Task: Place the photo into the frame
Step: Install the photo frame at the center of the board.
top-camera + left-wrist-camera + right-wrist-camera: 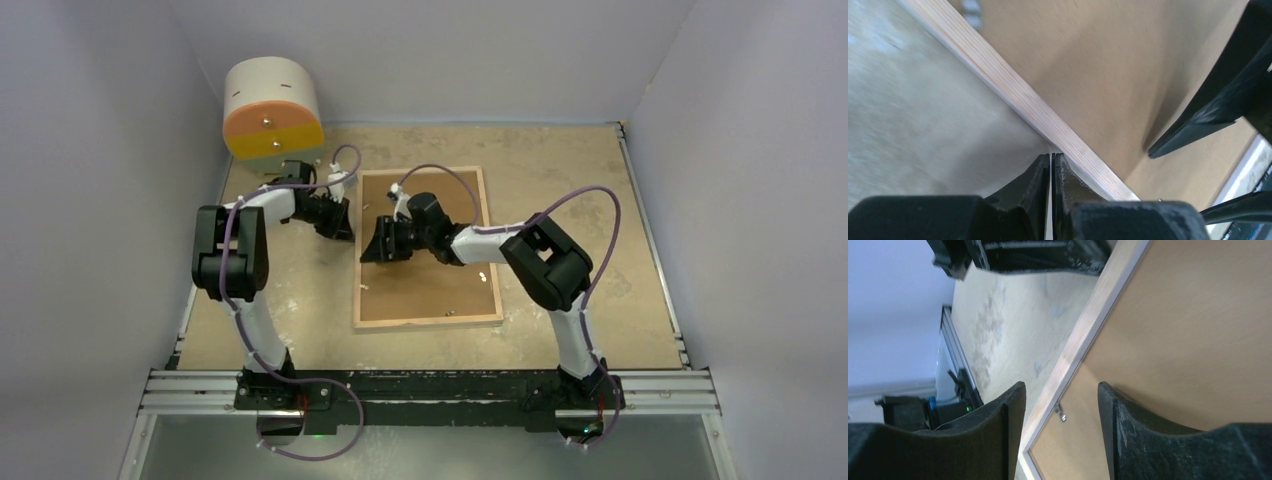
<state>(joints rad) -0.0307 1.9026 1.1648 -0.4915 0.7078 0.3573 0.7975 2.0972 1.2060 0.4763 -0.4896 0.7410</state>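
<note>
The frame (pixel 430 321) lies back up with the backing board (pixel 425 280) in it, the photo unseen, probably already underneath; the left gripper (pixel 1052 157) is pressed together beside the frame's left rim, and the right gripper (pixel 1060 387) is spread across that rim.

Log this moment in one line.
frame: back up on table, brown board inside | left pincer: shut, at frame's left rim | right pincer: open over same rim | photo: not visible
</note>
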